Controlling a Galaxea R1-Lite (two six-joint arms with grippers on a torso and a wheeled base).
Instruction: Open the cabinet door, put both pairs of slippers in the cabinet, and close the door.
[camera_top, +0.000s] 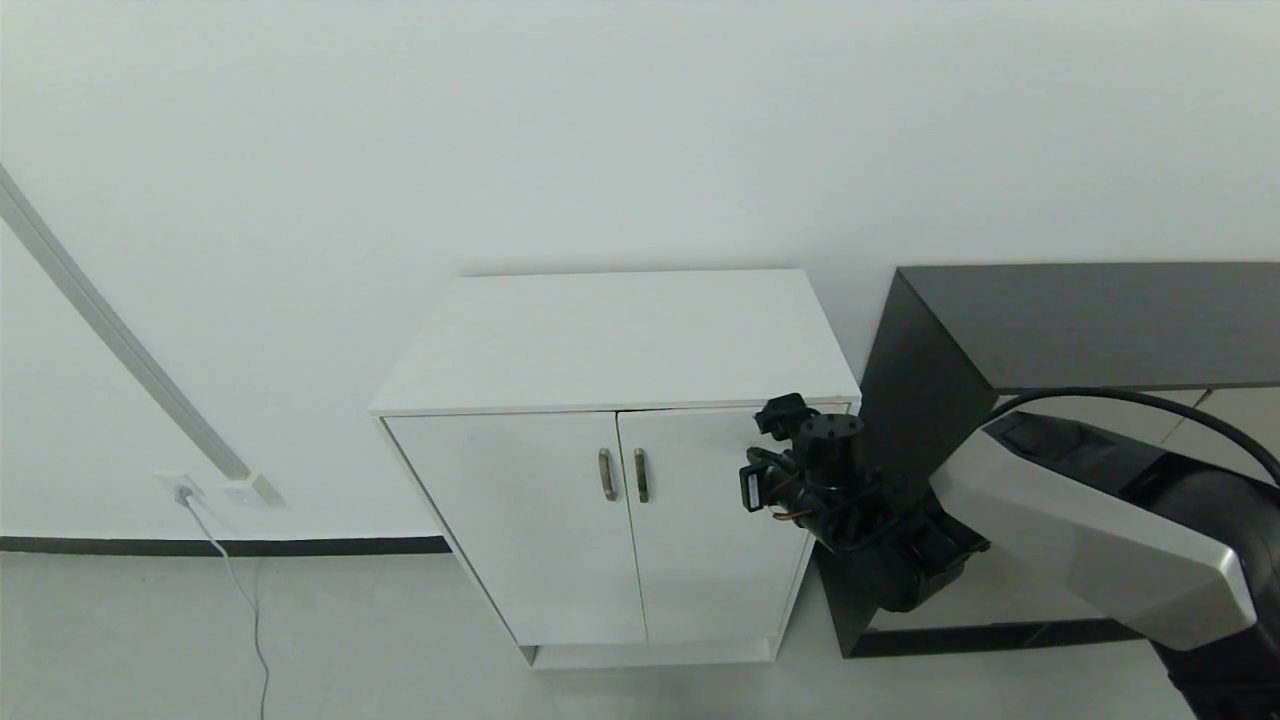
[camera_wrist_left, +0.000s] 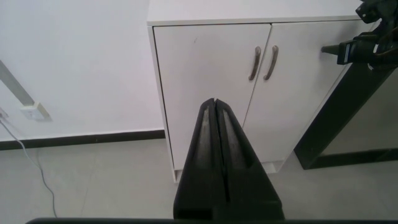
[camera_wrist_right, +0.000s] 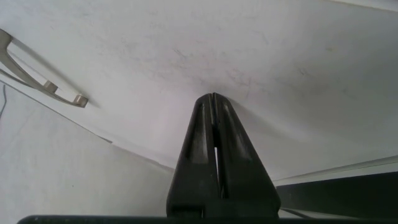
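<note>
Cabinet (camera_top: 620, 340), boxy, smooth white (curved metal handles (camera_top: 605, 474))

The right arm (camera_top: 1100, 530) had a silver-grey shell over black joints, a black cable (camera_top: 1140, 398) and orange wires (camera_top: 790, 515). The left gripper (camera_wrist_left: 213, 101) and right gripper (camera_wrist_right: 213, 96) were black, tapered.

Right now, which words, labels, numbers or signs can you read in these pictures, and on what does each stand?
None: no text can be read.
The cabinet, its handles and the wall socket carry no print.
Neither the left claw nor the right claw shows a label.
</note>
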